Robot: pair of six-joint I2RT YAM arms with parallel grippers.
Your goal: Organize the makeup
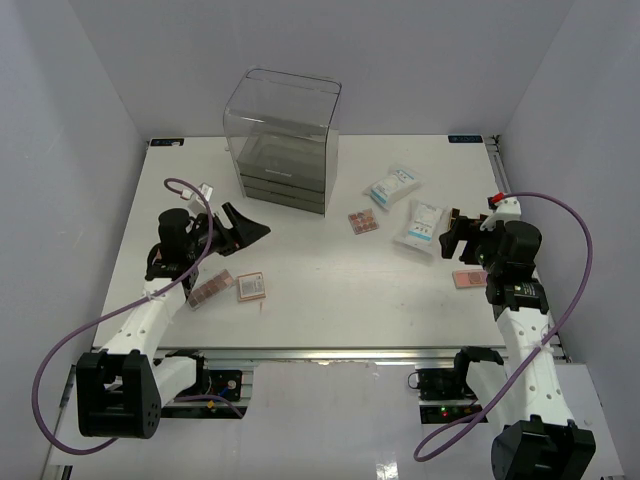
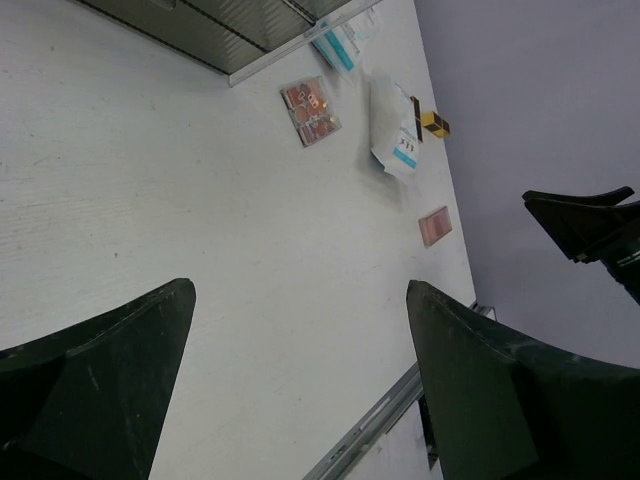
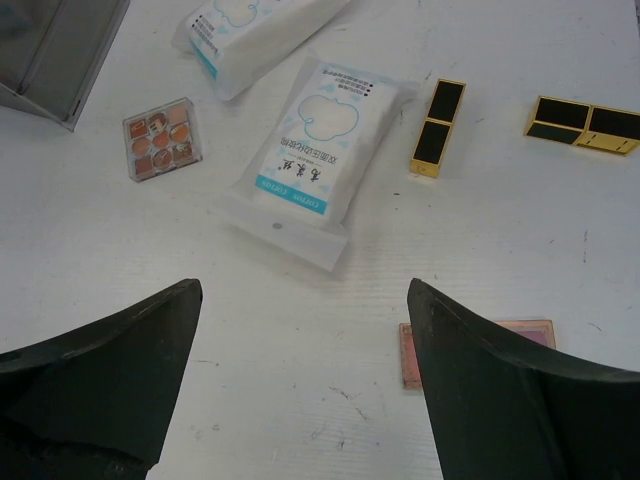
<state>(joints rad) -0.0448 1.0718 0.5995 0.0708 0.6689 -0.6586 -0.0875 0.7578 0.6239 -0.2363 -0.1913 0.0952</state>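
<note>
Left tool (image 1: 248,225) hangs wide open over the worktop (image 1: 340,300) at about 9 o'clock and grips nothing. Its wrist view shows bare white surface and part of the metal rail at the table's edge between its two dark fingers (image 2: 100,385). The right tool (image 1: 450,232), at 3 o'clock close to the right edge, also stands spread wide with nothing in it.

Between the two tools a broad band of bare worktop runs from the centre toward the near edge at 6 o'clock.

The clear drawer box (image 1: 283,140) sits at 12 o'clock, set back near the far edge, with dark drawers stacked in its base. A multi-shade palette (image 1: 363,221) lies flat at 1 o'clock, near the box's front right corner but apart from it. The far packet (image 1: 392,186) lies at 1 o'clock and the near packet (image 1: 424,228) at 2 o'clock, both flat and skewed. They are close together, and I cannot tell whether their corners touch.

Two gold-edged black cases (image 3: 437,127) lie on the 3 o'clock side of the near packet. One is just beside it and the other nearer the right edge.

The pink palette (image 1: 468,278) lies at 4 o'clock by the right arm and is partly hidden behind a finger in the right wrist view.

An orange palette (image 1: 250,287) and a brown palette (image 1: 209,289) lie side by side at 8 o'clock beside the left arm, in from the near edge.
</note>
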